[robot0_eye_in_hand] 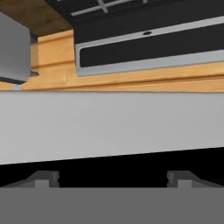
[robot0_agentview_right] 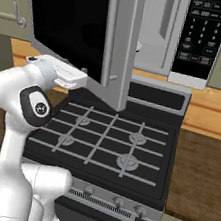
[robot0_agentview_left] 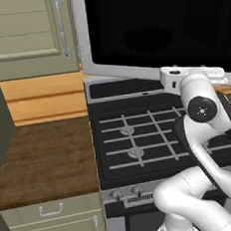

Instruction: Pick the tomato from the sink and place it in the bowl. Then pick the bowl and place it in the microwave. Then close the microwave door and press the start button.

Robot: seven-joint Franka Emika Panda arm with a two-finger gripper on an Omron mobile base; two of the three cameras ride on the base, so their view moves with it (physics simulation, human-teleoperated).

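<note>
Closing stage: your two-finger tool (robot0_eye_in_hand: 113, 178), jaws wide and empty, sits against the silver-grey, dark-glass microwave door (robot0_agentview_right: 71, 20). Next, you push it shut, then press start on the black keypad panel (robot0_agentview_right: 202, 31).

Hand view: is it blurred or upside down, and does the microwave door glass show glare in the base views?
Hand view: sharp but inverted, stove at top, open gripper tips wide apart. Left base view: microwave door glass flat black, no glare. Right base view: the same, soft even light.
</note>
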